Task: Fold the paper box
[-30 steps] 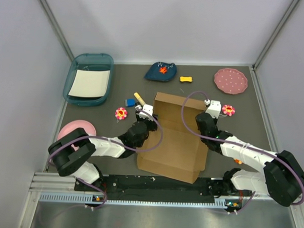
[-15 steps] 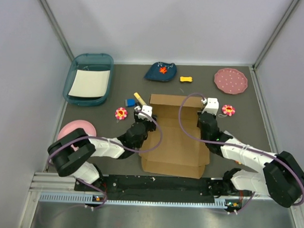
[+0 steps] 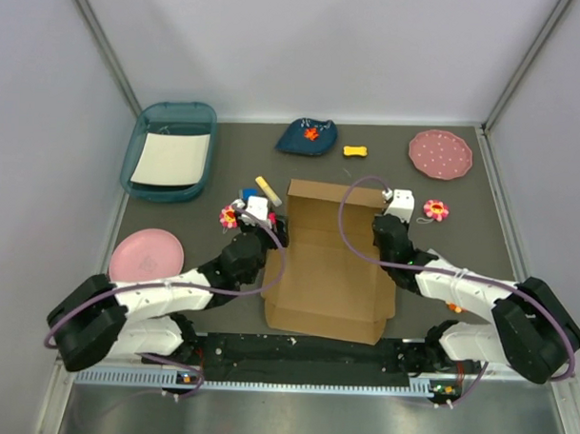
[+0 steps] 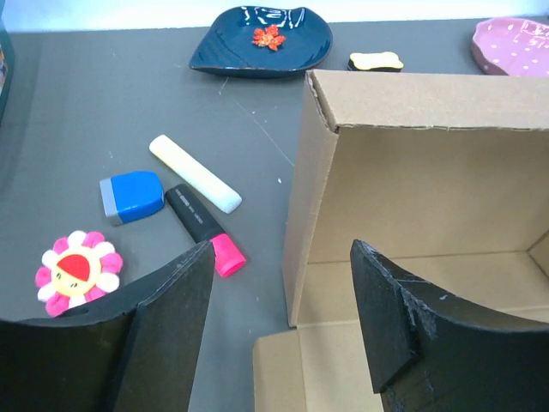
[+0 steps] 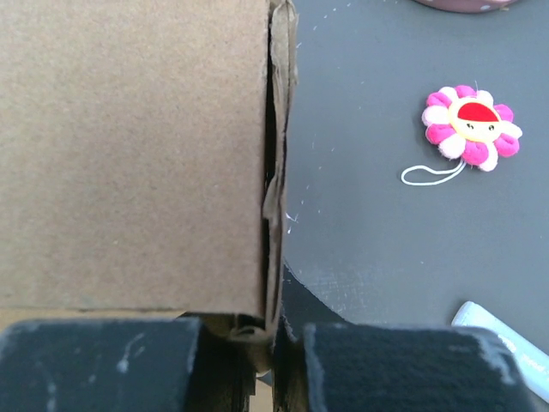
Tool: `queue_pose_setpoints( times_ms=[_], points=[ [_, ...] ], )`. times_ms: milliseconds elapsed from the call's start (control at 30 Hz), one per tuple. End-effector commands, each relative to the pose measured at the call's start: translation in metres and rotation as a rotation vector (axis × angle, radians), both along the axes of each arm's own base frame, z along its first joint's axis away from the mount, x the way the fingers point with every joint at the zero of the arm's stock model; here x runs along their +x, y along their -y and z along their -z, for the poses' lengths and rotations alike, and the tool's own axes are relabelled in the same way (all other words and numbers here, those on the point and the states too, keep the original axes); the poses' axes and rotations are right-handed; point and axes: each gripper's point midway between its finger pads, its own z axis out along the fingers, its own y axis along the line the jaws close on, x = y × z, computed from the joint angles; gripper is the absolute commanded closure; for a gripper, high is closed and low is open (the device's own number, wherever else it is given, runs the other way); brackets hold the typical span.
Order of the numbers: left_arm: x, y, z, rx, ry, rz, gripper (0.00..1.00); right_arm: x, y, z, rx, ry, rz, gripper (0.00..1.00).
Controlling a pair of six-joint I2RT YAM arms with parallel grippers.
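Top view: my left jaws have drawn back from the paper box (image 3: pixel 331 276) and now sit just beside its left wall. The box lies squarer on the worktop (image 3: pixel 444 184) between both sets of jaws, with its rear wall upright.

Left wrist view: the left jaws are spread and hold nothing. The box's (image 4: pixel 412 197) left corner stands just ahead of them.

Right wrist view: the right jaws are pressed together, pinching the doubled edge of the box's (image 5: pixel 129 154) right wall.

The rear wall looks set, so I judge the side walls come next.
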Motion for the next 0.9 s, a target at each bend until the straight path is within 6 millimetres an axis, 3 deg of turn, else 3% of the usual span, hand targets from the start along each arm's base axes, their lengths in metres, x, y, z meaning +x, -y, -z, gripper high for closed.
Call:
queue_pose_setpoints(
  times_ms=[0, 200, 233, 367, 533, 867],
  points=[
    [-0.015, -0.017, -0.002, -0.061, -0.055, -0.020, 0.29, 0.000, -0.003, 0.005, 0.000, -0.034, 0.003, 1.00],
    [-0.029, -0.015, -0.060, -0.240, 0.047, 0.091, 0.22, 0.001, -0.005, 0.006, -0.001, -0.039, -0.006, 1.00],
    [-0.025, -0.020, -0.076, -0.296, 0.064, 0.085, 0.19, 0.000, -0.006, 0.007, -0.003, -0.042, -0.017, 1.00],
    [-0.012, -0.009, -0.097, -0.391, 0.012, 0.196, 0.16, 0.000, -0.007, 0.006, 0.001, -0.038, -0.024, 1.00],
    [0.016, 0.000, -0.098, -0.414, -0.072, 0.246, 0.14, -0.002, -0.010, 0.007, -0.008, -0.045, -0.045, 1.00],
    [0.043, 0.042, -0.073, -0.471, -0.285, 0.454, 0.15, -0.005, -0.013, 0.007, -0.009, -0.045, -0.060, 1.00]
  ],
)
